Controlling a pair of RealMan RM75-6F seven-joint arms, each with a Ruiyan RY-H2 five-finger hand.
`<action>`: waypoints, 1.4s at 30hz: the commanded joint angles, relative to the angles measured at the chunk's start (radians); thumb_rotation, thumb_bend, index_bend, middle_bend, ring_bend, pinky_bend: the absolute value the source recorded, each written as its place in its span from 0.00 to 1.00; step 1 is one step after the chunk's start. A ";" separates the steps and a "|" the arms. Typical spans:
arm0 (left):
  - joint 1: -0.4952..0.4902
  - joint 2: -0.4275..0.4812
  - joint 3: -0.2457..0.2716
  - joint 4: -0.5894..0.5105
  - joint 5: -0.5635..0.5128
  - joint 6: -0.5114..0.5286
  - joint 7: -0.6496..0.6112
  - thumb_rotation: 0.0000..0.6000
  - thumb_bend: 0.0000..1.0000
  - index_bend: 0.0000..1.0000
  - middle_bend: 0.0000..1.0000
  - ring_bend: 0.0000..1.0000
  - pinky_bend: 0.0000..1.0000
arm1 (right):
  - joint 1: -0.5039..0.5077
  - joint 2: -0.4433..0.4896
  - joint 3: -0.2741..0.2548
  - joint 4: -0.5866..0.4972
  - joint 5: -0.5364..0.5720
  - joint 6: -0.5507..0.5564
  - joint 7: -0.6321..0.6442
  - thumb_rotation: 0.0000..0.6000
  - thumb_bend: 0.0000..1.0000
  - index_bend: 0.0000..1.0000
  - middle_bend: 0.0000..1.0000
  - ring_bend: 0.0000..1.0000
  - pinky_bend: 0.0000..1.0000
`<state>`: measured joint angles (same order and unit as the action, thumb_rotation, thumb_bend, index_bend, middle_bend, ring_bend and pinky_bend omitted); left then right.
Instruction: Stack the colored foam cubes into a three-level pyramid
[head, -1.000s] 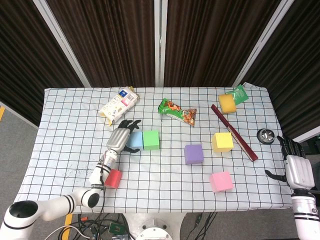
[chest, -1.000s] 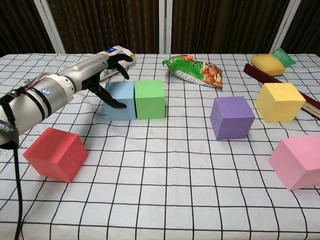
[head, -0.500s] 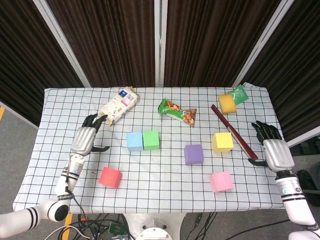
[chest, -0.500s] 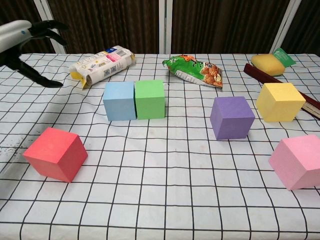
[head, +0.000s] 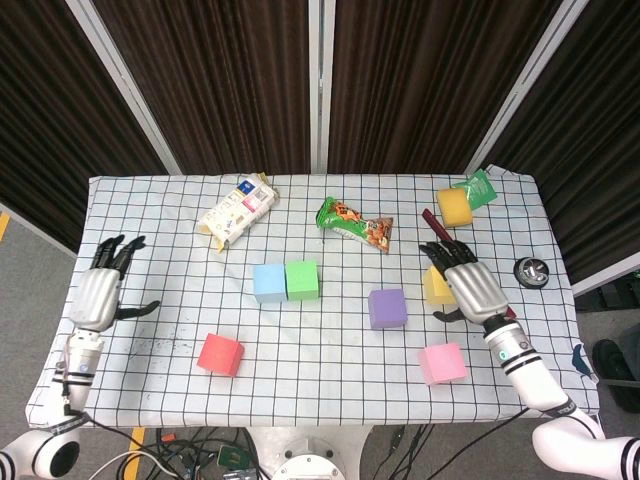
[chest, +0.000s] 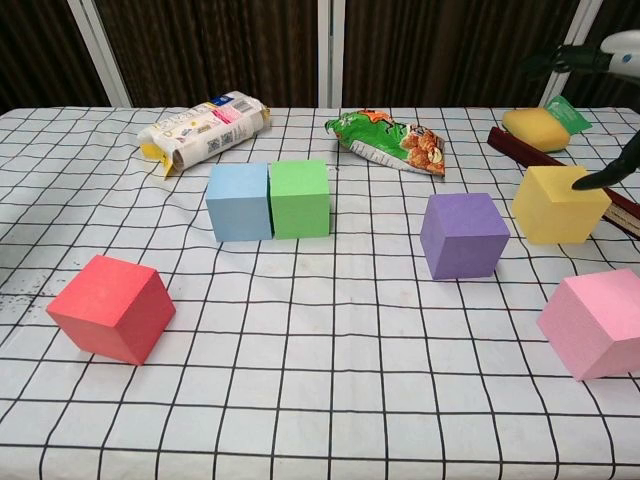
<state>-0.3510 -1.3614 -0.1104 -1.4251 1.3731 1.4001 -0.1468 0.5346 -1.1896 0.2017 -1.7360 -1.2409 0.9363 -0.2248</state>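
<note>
across the checked tablecloth (head: 330, 340) the foam cubes all sit singly on the cloth, none stacked. largest of the wrapped goods, the white snack box (head: 237, 211) lies on its side near the far left, mouth toward the edge, contents not visible; the green chip bag (head: 355, 222) lies crumpled at far centre. blue cube (head: 268, 281) and green cube (head: 302, 279) touch side by side; purple cube (head: 387, 308), pink cube (head: 442, 362) and red cube (head: 220, 354) stand apart. right hand (head: 468, 285) hovers over the yellow cube (chest: 558, 204), fingers spread, holding nothing. left hand (head: 103, 292) hangs at the left edge, fingers apart, empty.
</note>
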 joint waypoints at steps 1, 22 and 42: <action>0.040 0.027 0.010 0.013 0.007 0.035 -0.038 1.00 0.00 0.08 0.16 0.03 0.03 | 0.023 -0.046 -0.020 0.024 0.026 -0.026 -0.020 1.00 0.00 0.00 0.08 0.00 0.00; 0.099 0.020 -0.005 0.104 0.013 0.035 -0.162 1.00 0.00 0.08 0.16 0.03 0.02 | 0.122 -0.259 -0.058 0.180 0.100 -0.080 -0.071 1.00 0.00 0.00 0.20 0.00 0.00; 0.116 0.011 -0.013 0.128 0.027 0.023 -0.195 1.00 0.00 0.08 0.16 0.03 0.02 | 0.229 -0.368 0.032 0.349 0.073 -0.046 -0.076 1.00 0.13 0.00 0.60 0.12 0.00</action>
<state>-0.2357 -1.3506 -0.1233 -1.2978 1.4002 1.4238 -0.3416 0.7339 -1.5452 0.2158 -1.4160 -1.1712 0.9213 -0.3053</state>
